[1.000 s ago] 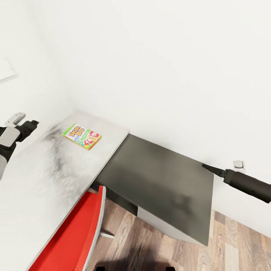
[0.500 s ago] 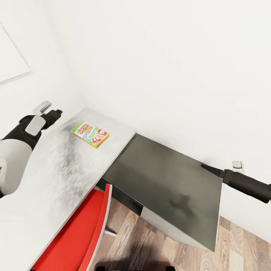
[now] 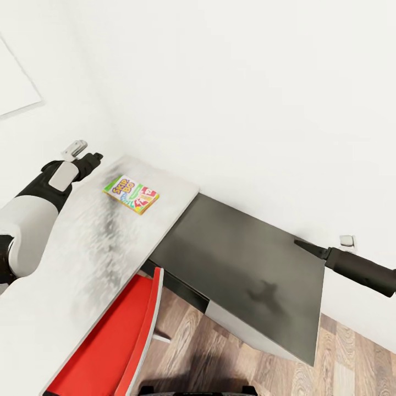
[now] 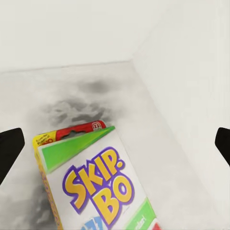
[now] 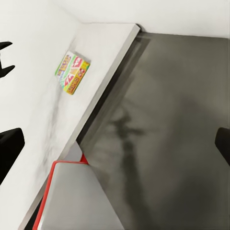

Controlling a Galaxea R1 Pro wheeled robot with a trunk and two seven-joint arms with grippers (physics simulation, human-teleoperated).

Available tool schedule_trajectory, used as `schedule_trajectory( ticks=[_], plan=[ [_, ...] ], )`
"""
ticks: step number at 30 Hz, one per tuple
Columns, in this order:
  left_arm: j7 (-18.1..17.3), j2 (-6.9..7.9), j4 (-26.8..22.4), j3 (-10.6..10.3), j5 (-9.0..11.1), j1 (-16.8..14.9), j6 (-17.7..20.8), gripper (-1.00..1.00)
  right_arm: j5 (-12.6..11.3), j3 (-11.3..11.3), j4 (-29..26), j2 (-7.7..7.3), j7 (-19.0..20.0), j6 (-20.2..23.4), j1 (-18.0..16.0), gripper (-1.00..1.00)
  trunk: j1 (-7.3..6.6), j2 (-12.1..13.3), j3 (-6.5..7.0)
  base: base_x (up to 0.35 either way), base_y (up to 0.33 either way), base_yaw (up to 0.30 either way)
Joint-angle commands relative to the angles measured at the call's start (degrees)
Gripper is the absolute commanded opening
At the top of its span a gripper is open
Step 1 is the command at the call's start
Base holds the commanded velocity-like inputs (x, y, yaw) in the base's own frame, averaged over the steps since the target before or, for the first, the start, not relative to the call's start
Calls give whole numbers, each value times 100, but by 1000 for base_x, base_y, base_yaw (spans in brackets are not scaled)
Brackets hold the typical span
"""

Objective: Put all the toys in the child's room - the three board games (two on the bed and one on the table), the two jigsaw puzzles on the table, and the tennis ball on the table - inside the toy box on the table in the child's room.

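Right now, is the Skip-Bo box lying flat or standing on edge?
Flat. The Skip-Bo box lies face up on the white tabletop, its printed front showing from above; the open left gripper frames it without touching.

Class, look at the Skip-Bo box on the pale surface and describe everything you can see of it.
The Skip-Bo box is a flat rectangular card-game box, apparently cardboard, brightly printed: a green corner panel, yellow edge, red side strip, and "SKIP-BO" in yellow letters outlined in purple. It looks closed and lies flat, face up, on the mottled white surface near the wall corner. Nothing else touches it; the left gripper hovers beside it.
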Motion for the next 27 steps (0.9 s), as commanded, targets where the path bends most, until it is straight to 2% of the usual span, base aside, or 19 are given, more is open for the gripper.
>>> schedule_trajectory(
  ticks=[1,27],
  plan=[
    [35,-2,-6,-8,42,-3,27,100,21,-5,-1,0,33,20,-5,100,3,-10,-17,0,0,0],
    [35,-24,268,-11,32,37,-85,100,21,-24,-1,-1,41,20,4,100,3,-10,-258,0,0,0]
  ],
)
